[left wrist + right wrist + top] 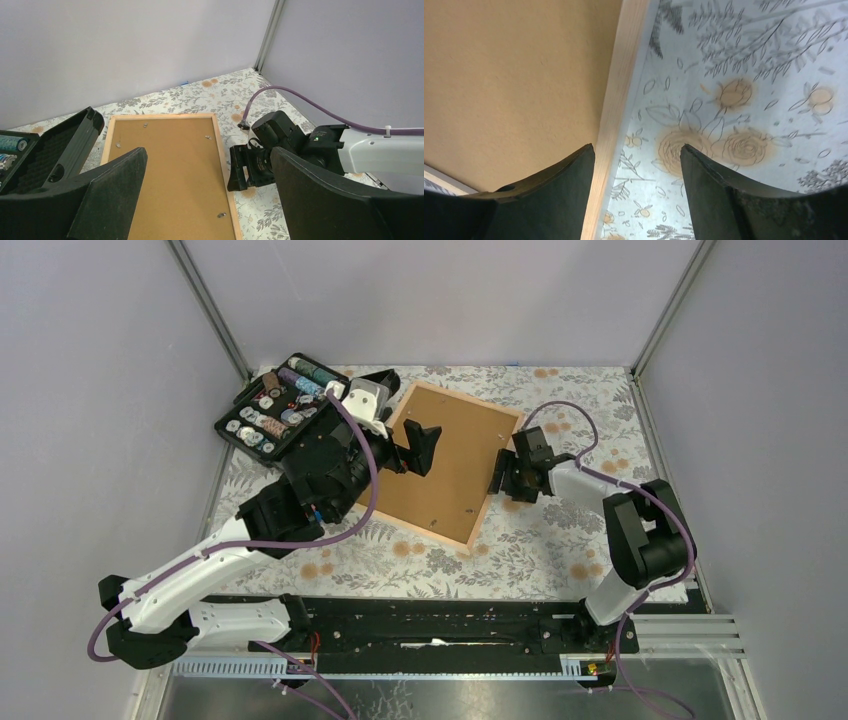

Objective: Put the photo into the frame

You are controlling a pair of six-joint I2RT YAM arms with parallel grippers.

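The frame (620,85) lies flat on the tabletop (545,545) with the brown backing board (450,455) in it. Its long sides run from near the arms toward the far wall, a bit slanted. The right tool (638,150) is closest: its fingers are apart, the frame's right long side runs between them and it holds nothing, while the left tool (207,152) hangs wide open over the board. I cannot see the photo in any view; it may be under the board.
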